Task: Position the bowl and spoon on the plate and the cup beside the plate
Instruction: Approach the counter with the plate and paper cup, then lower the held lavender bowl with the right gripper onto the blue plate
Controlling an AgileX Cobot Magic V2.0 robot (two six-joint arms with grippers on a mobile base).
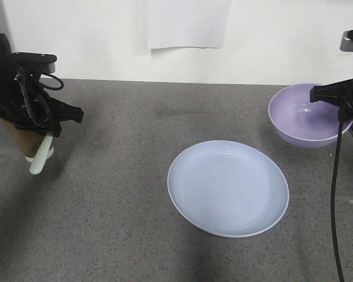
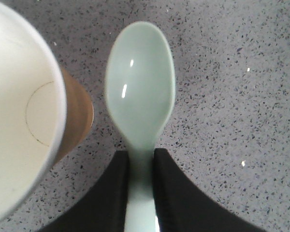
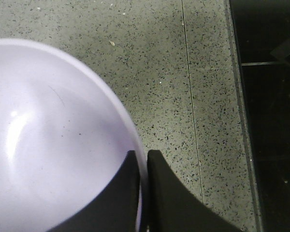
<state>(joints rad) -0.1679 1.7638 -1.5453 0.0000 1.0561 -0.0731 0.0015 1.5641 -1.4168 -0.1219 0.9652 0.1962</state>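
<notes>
Front view: my left gripper (image 1: 47, 136) blocks most of the cup (image 1: 16, 140); only a strip of brown wall and a bit of the white base show. The held end of the spoon (image 1: 40, 155) is buried in the fingers. My right gripper (image 1: 317, 94) is clipped by the right edge and covers the right rim of the bowl (image 1: 300, 114).

Left wrist view: the cup runs off the left and top edges and is blurred. The spoon handle end is cut off at the bottom.

Right wrist view: the bowl is cut off left and bottom. The rim section clamped between my fingers is hidden.
</notes>
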